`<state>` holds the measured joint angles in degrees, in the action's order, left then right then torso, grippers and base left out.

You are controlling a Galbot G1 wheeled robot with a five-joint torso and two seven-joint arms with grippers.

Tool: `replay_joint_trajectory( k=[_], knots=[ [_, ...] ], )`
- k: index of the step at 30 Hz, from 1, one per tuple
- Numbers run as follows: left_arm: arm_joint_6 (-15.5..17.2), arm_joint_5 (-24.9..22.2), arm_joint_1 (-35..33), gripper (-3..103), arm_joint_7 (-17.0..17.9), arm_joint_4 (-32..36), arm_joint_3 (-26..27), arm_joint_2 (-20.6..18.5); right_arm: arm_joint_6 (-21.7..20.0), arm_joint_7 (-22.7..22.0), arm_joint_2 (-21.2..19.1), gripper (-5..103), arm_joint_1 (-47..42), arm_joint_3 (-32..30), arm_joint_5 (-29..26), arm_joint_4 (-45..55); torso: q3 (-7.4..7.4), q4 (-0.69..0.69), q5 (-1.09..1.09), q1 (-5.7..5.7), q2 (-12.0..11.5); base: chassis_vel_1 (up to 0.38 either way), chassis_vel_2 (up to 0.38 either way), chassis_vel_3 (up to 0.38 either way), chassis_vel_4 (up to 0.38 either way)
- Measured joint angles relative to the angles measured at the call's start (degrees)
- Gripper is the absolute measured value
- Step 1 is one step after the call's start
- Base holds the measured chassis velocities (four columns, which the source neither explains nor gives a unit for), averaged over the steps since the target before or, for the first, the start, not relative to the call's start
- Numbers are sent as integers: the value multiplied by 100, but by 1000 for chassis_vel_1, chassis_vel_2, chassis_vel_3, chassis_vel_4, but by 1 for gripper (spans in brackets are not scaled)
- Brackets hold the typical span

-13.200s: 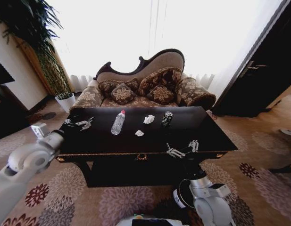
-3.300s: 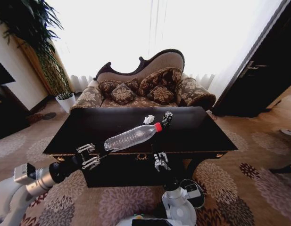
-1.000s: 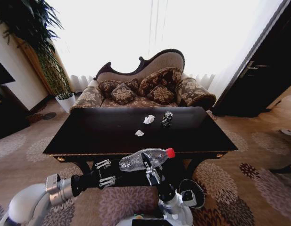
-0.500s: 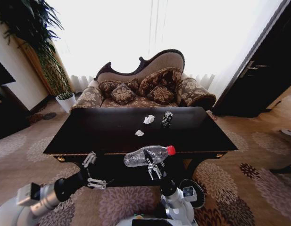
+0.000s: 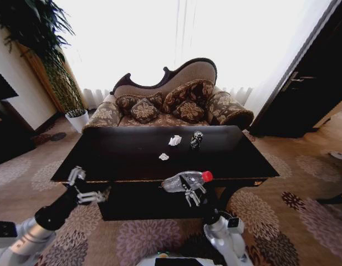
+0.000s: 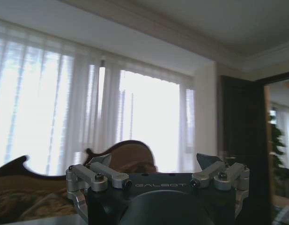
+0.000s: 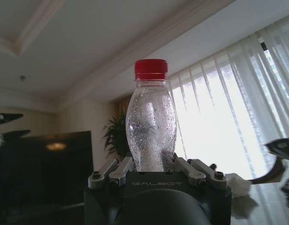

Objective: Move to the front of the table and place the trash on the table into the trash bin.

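Note:
The clear plastic bottle with a red cap lies sideways in the air just before the black table's front edge. My right gripper is shut on it from below. In the right wrist view the bottle stands up between the fingers, cap outermost. My left gripper is open and empty by the table's front left corner; its fingers are spread wide. A dark drink can and two white paper scraps rest on the tabletop. The trash bin is hidden behind my right arm.
A patterned sofa stands right behind the table. A tall plant in a white pot is at the back left. A dark door is on the right. Floral carpet surrounds the table.
The left gripper let go of the bottle and drew back to the left. The right gripper, now holding the bottle alone, shifted it a little to the right.

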<state>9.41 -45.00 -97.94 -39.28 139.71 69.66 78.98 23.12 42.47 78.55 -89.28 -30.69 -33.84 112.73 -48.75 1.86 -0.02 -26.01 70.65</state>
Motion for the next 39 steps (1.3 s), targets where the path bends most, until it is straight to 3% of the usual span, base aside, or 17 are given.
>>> replay_joint_trajectory(
  k=[2, 11, 20, 30, 33, 34, 35, 37, 38, 39],
  knots=[
    [40, -25, -119, 100, 441, 108, 84, 73, -31, -354, -26, 25, 167, -127, 177, -202, 0, 1, 2, 0, 1, 0, 0, 0, 0],
    [39, -413, -259, 100, 423, 324, 624, 194, -118, -1359, -36, 23, 564, -274, 906, -819, 2, 1, -1, 3, 4, 0, 0, 0, 0],
    [5, -250, -265, 100, 265, 349, 533, 299, -122, -1281, -90, 23, 551, -314, 637, -896, 1, 1, 0, 2, 2, 0, 0, 0, 0],
    [-67, -144, -319, 100, 168, 358, 483, 367, -359, -499, -180, 23, 349, -782, -104, -646, -1, -1, 2, -2, -2, 0, 0, 0, 0],
    [-101, -117, -312, 100, 85, 330, 487, 380, -471, 327, -218, 21, 180, -1064, -1206, -423, -2, -2, 3, -3, -2, 0, 0, 0, 0],
    [-104, -101, -302, 100, 69, 321, 456, 397, -509, 790, -218, 21, 103, -1164, -1615, -341, -2, -1, 2, -3, -3, 0, 0, 0, 0],
    [-104, -101, -302, 100, 69, 321, 456, 397, -509, 790, -218, 21, 103, -1164, -1615, -341, -2, -1, 2, -3, -3, 0, 0, 0, 0],
    [-106, -73, -285, 100, 45, 311, 408, 423, -543, 1537, -218, 21, 13, -1297, -2039, -302, -2, -1, 2, -3, -3, 0, 0, 0, 0],
    [-106, -73, -285, 100, 45, 311, 408, 423, -543, 1537, -218, 21, 13, -1297, -2039, -302, -2, -1, 2, -3, -3, 0, 0, 0, 0],
    [-110, -52, -268, 100, 19, 301, 370, 442, -667, 2345, -217, 21, -58, -1503, -2268, -355, 0, -1, 0, -3, -2, 0, 0, 0, 0]
  ],
)
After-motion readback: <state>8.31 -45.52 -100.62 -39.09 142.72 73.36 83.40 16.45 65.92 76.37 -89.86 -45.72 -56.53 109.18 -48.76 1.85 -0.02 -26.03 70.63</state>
